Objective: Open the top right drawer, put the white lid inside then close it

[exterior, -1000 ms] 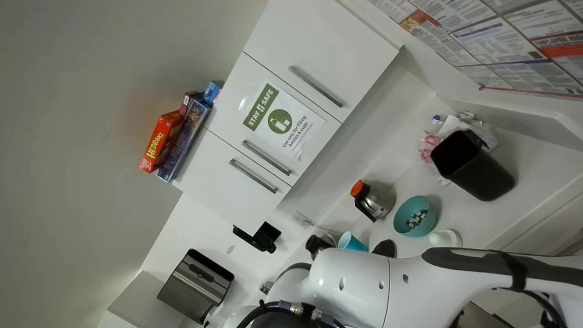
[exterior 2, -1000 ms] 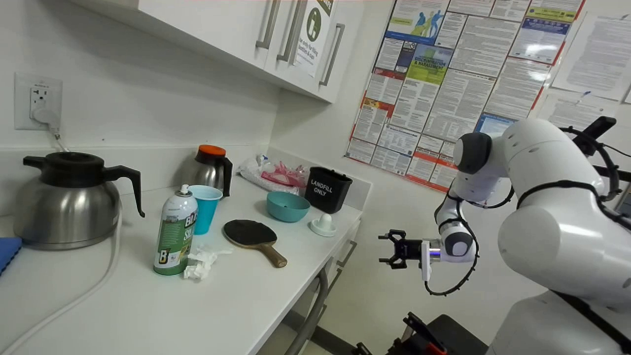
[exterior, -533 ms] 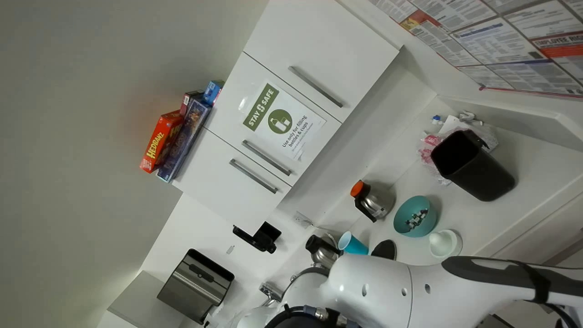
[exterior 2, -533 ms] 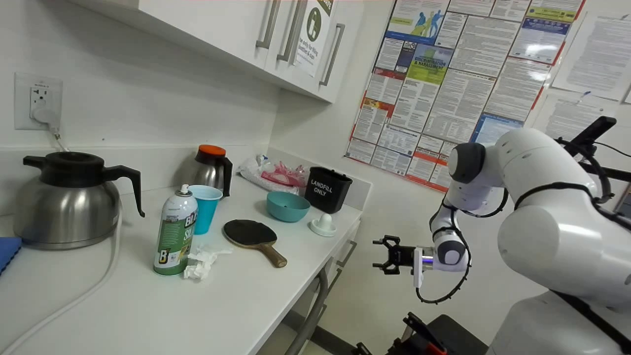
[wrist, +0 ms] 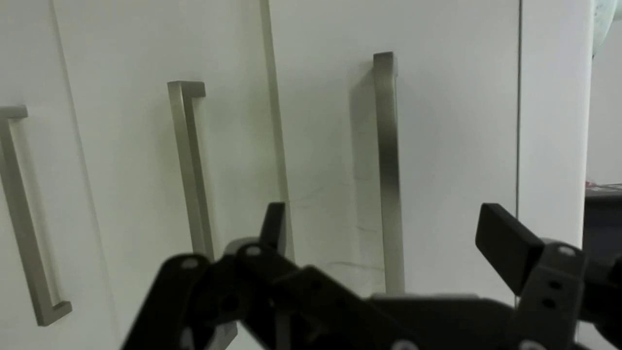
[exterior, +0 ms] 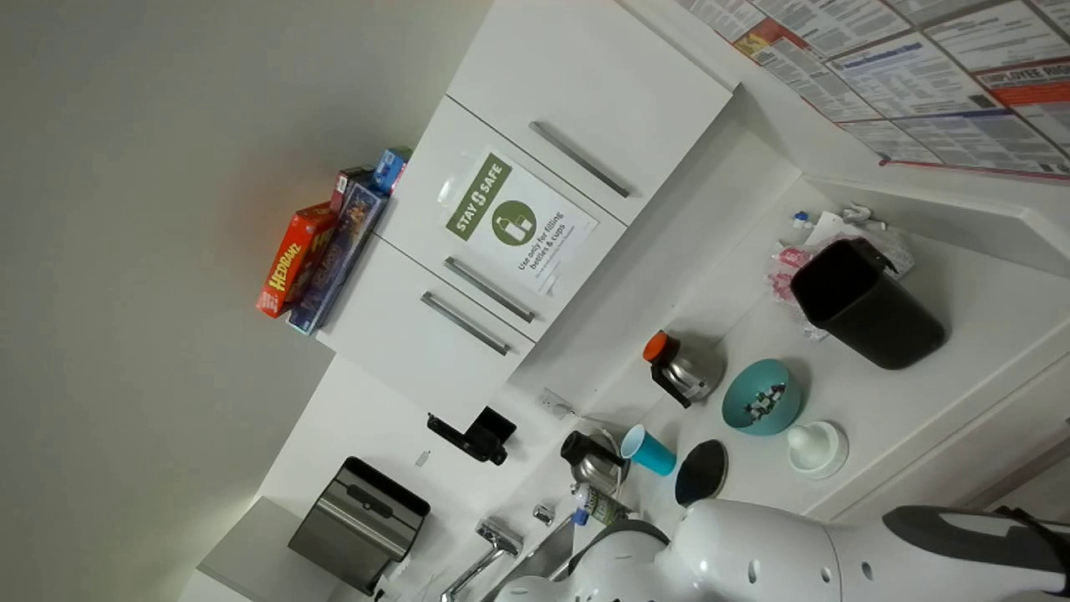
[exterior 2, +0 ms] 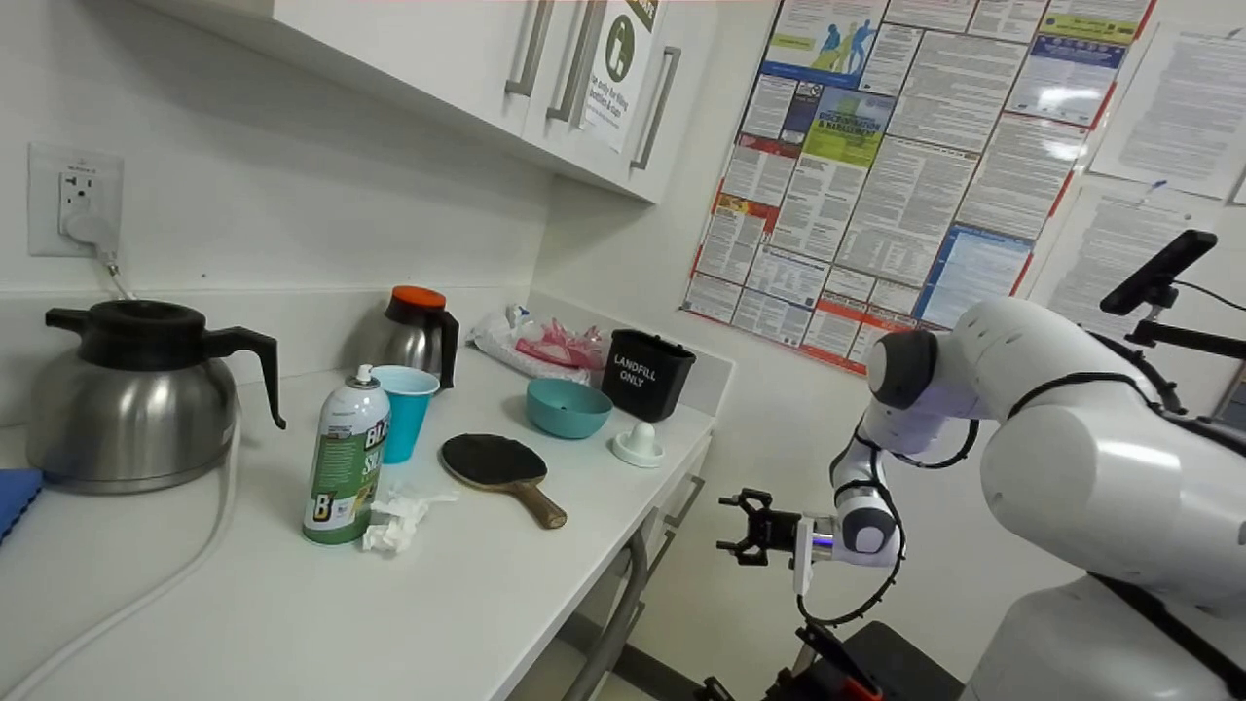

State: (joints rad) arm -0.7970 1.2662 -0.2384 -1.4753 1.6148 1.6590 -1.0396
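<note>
One relation to verify before contact: black two-fingered gripper (exterior 2: 721,524) against slim silver bar handle (wrist: 390,170) of white flat-fronted top right drawer (wrist: 457,146).

Position of handle: straight ahead in wrist view, roughly midway between fingertips; lower end hidden behind gripper. Long axis of handle: near upright in that view, crossing the fingertip-to-fingertip line at about a right angle. By judgement, suitable for pinching across the bar without wrist roll.

State of claw: fingers spread, nothing pinched, near handle but not touching. State of drawer: closed, apparently flush; opening step not yet begun.

Location of small round white lid (exterior 2: 639,445) with rounded central knob: on white countertop (exterior 2: 438,604) near front edge, just beside round teal bowl (exterior 2: 568,407), higher than the drawer. Leave in place for now.

Next, by judgement: advance straight toward the drawer front, centre the bar, pinch, then pull square to the front. Caution: stop short of pressing fingertips hard against the front. Also avoid snagging second silver bar handle (wrist: 191,170), next along toward the left in wrist view. With a single white robot arm (exterior 2: 1110,448) shown, release the handle before reaching for the lid.
</note>
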